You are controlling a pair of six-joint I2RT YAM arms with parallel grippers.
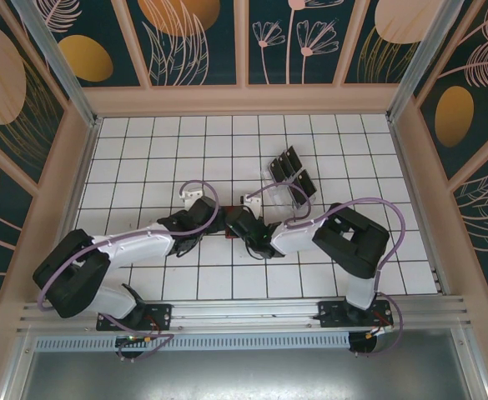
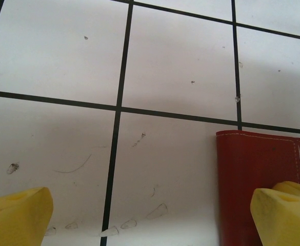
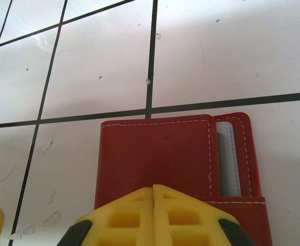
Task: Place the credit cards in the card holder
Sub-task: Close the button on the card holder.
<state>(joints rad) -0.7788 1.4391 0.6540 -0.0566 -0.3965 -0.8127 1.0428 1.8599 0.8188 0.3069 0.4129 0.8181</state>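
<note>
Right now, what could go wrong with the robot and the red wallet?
The card holder lies flat on the smooth table, so the shut right gripper over its middle might just slide it. The open left gripper has one finger over the holder's corner and could knock it askew.

card holder (image 3: 155,154) flat on table (image 1: 143,150) — credit cards (image 1: 294,169) in tray (image 1: 277,180) behind, rightward

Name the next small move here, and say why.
Probably ease the open left gripper onto the card holder's edge: one finger overlaps it, the shut right gripper sits over its middle, and it looks folded.
</note>
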